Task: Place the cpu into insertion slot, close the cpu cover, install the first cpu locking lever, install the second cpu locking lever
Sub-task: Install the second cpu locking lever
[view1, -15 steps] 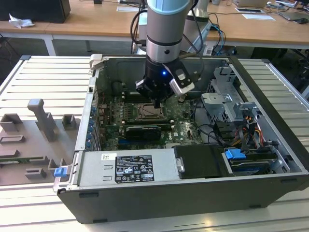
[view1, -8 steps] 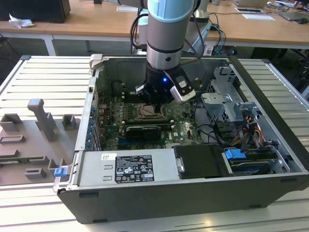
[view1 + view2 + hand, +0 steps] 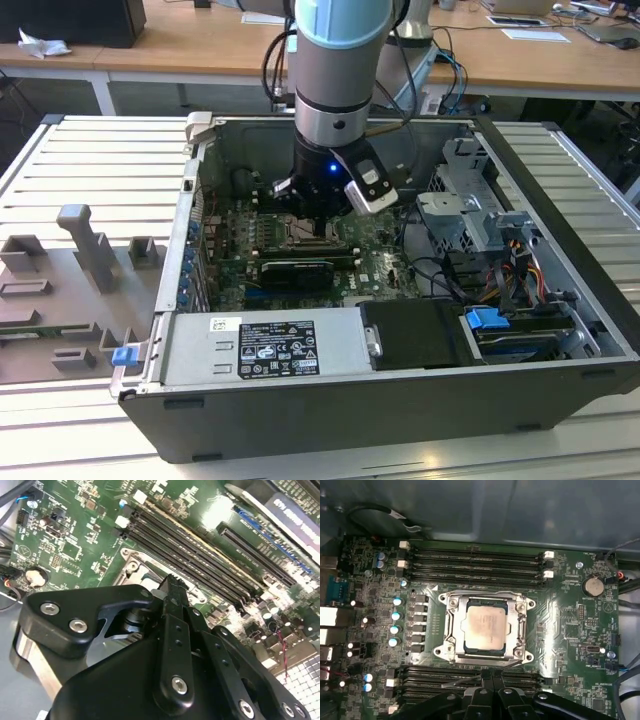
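The gripper (image 3: pixel 318 222) hangs low inside the open computer case (image 3: pixel 560 150), just over the green motherboard (image 3: pixel 570 625), and its black fingers (image 3: pixel 487 690) show pressed together with nothing between them, their tips beside the memory slots (image 3: pixel 470 680) that run along one side of the socket. In the second wrist view the dark fingers (image 3: pixel 172 625) rise in front of a corner of the silver socket frame and the long black memory slots (image 3: pixel 200 565). In the first wrist view the cpu (image 3: pixel 485 626) lies flat in the insertion slot (image 3: pixel 451 645), near the middle of the motherboard. The cpu cover (image 3: pixel 487 602) lies down over it, its silver frame ringing the chip, which shows through the central window. More memory slots (image 3: pixel 475 562) run along the socket's far side, and a round coin battery (image 3: pixel 593 586) sits near one board corner.
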`<state>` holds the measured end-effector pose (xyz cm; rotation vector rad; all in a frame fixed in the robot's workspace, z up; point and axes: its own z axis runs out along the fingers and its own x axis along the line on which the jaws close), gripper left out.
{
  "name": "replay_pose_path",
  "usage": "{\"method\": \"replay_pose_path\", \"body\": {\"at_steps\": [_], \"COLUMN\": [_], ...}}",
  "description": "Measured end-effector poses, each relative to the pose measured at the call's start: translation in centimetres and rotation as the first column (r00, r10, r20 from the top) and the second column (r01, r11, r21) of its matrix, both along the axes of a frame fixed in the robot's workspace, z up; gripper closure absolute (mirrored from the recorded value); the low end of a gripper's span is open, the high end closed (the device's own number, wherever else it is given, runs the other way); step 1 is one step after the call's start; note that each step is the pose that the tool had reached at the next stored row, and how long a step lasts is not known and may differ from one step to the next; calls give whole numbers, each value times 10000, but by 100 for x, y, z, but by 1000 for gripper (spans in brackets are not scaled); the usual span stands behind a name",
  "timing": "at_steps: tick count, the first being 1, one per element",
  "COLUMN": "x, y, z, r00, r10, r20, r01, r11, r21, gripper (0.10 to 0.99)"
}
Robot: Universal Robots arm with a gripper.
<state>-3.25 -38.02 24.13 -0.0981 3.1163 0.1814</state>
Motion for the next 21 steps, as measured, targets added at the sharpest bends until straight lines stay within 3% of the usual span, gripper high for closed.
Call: {"method": "replay_pose_path", "body": {"at_steps": [3, 6, 7, 13, 17, 21], "x": [-62, -141, -159, -216, -239, -241], "y": [-4, -11, -16, -31, -97, -106], "z": [-3, -9, -13, -116, -121, -121], "r00": [10000, 10000, 10000, 10000, 10000, 10000], "r10": [-2, -1, 0, 1, -2, -1], "r20": [0, -1, 0, 0, 1, 0], "r01": [2, 1, 0, -1, 2, 1], "r11": [10000, 9991, 9989, 9986, 9979, 9978], "r21": [90, 417, 474, 536, 650, 658], "gripper": [980, 980, 980, 980, 980, 980]}}
